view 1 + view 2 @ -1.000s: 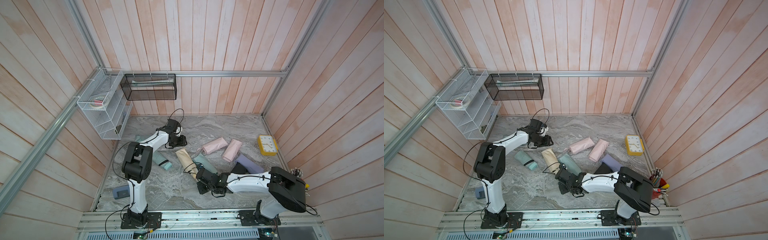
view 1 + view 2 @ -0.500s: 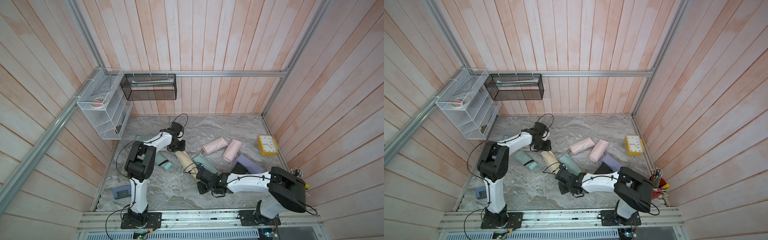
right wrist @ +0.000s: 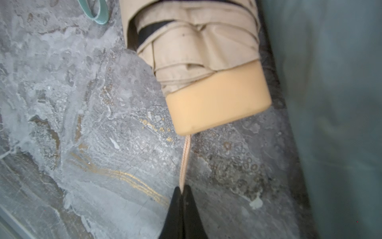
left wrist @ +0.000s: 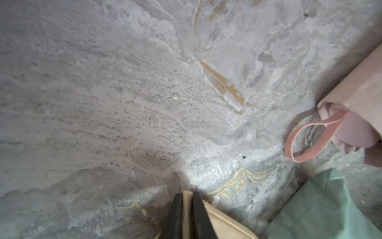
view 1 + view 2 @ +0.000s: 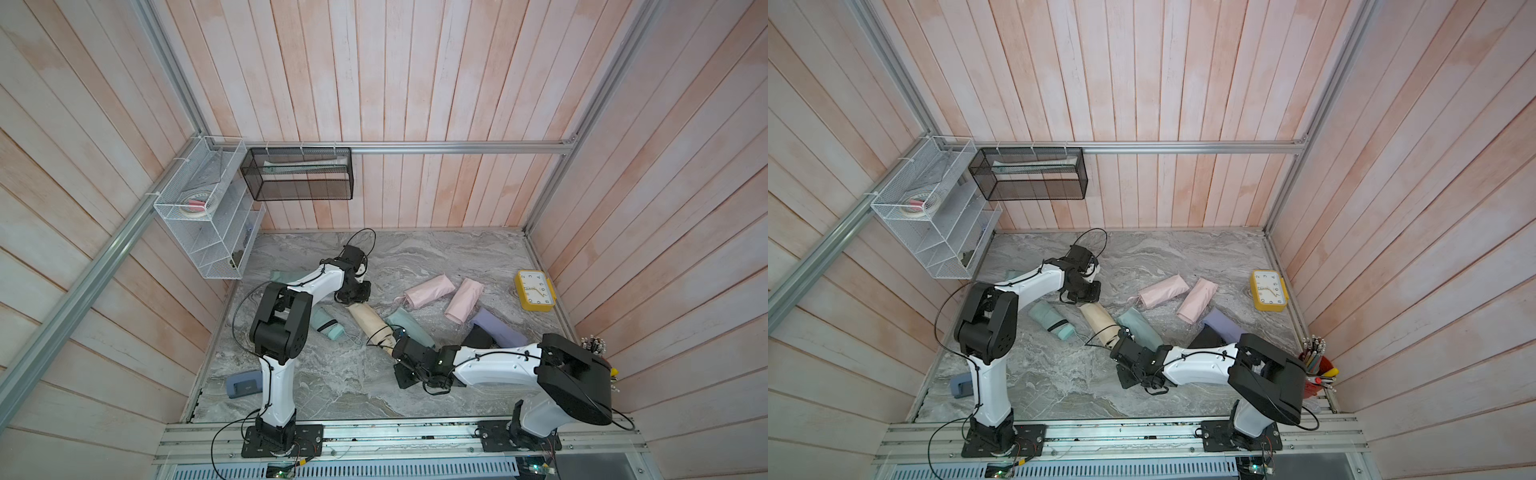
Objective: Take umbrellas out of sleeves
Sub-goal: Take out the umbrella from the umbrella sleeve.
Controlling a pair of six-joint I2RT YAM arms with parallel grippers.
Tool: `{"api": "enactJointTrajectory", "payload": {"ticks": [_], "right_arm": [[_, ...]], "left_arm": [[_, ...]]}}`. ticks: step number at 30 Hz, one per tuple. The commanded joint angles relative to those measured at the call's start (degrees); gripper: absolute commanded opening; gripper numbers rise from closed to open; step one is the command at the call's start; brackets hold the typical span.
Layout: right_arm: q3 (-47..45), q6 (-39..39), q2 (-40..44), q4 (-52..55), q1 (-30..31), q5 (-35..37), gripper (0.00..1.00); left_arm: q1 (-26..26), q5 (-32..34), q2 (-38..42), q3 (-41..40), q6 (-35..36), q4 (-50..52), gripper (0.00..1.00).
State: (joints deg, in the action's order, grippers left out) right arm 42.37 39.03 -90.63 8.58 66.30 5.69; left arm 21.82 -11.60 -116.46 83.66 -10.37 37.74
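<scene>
Pale, pink-washed plank walls (image 5: 415, 83) close in a grey marbled surface (image 5: 332, 386) veined with gold. Aluminium rails (image 5: 457, 146) run along the far and left walls. A white wire rack (image 5: 195, 232) hangs at far left, just beside a black mesh basket (image 5: 299, 189). A yellow clock (image 5: 535, 290) lies at right. The light is soft and even.

Overhead stereo pair; wrist close-ups of tabletop (image 4: 103, 82)

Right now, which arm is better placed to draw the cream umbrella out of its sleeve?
Right. The right gripper is shut on the wrist cord running from the exposed handle, so it can pull straight away. The left gripper only pinches the cream sleeve, anchoring it.
</scene>
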Motion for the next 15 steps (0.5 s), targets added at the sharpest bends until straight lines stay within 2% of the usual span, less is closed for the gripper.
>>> {"api": "enactJointTrajectory", "payload": {"ticks": [1,3,15], "right_arm": [[-1.1,0.6,-1.3,3.5,0.5,0.0,0.0],[-1.4,0.9,-1.1,3.5,0.4,0.0,0.0],[-3.1,1.8,0.7,3.3,0.4,0.0,0.0]], "left_arm": [[0.2,-0.5,1.9,-0.8,-0.1,-0.4,0.08],[0.2,-0.5,2.0,-0.8,-0.2,-0.4,0.0],[0.1,-0.6,3.9,-2.3,-2.0,-2.3,0.0]]}}
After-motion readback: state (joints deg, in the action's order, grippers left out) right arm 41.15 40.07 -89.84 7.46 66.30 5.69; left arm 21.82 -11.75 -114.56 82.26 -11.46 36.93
